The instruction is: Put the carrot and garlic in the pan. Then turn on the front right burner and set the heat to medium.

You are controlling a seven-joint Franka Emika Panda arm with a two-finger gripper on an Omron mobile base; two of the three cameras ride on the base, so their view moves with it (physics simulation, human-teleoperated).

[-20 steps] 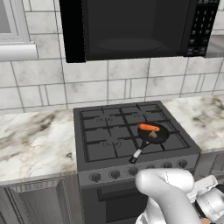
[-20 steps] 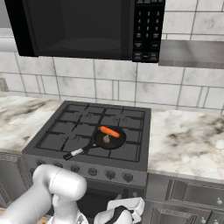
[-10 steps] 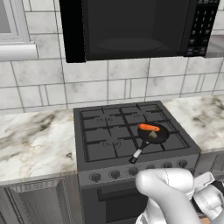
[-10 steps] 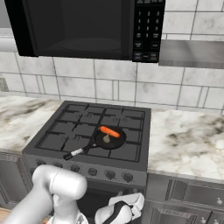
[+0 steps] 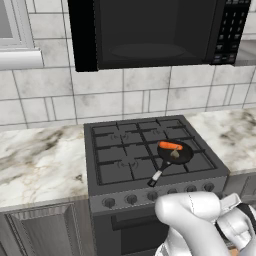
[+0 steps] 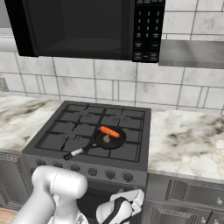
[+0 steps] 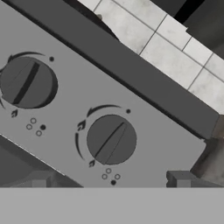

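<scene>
My fingers, spread wide and holding nothing, face the round dark grey knob [image 7: 110, 139] on the stove's front panel, while up behind it the bright orange carrot [image 5: 170, 146] and pale garlic bulb [image 5: 174, 154] lie in the small black frying pan [image 5: 186, 156] on the front right burner.

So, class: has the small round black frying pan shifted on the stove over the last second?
No. The small round black frying pan sits on the same front right grate of the dark grey stove as before, its handle aimed at the knob panel.
</scene>
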